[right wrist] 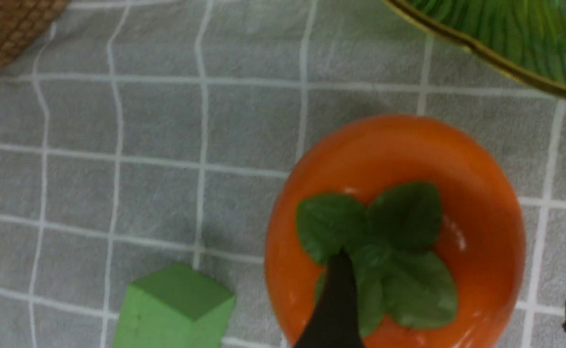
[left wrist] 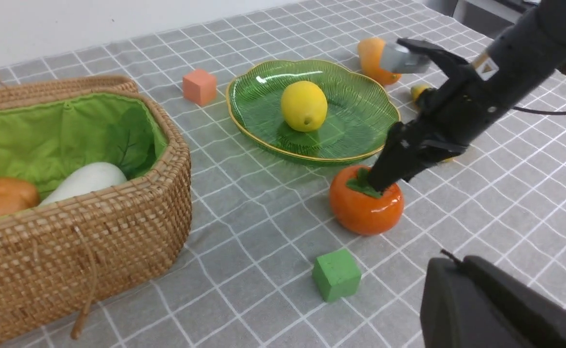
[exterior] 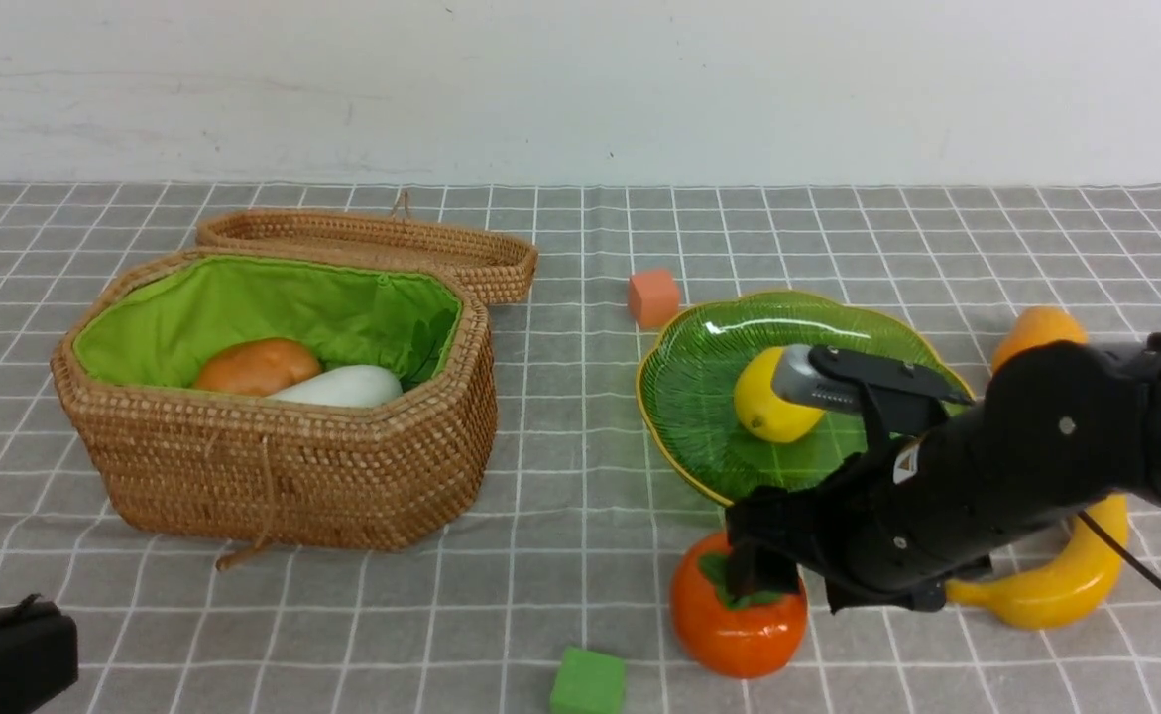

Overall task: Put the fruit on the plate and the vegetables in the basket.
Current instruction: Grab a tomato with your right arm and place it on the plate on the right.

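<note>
1. In the front view my right gripper (exterior: 760, 560) sits lower right of centre, jaws spread wide over the persimmon (exterior: 739, 620) and gripping nothing.
2. My left gripper (exterior: 5, 654), in the bottom-left corner, is closed.
3. The lemon (exterior: 763, 412) lies on the plate (exterior: 699, 397), right of centre.
4. The banana (exterior: 1066, 585) and mango (exterior: 1036, 332) lie at the right edge.
5. The potato (exterior: 255, 365) and radish (exterior: 342, 387) lie in the basket (exterior: 283, 476), at left.

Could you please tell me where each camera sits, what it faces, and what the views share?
Front: between the arms, facing forward at basket and plate; right arm shows.
Left wrist: beside basket, facing plate; left end effector at edge.
Right wrist: looking down onto persimmon; fingers of right end effector show.
Shared: persimmon, green cube.
</note>
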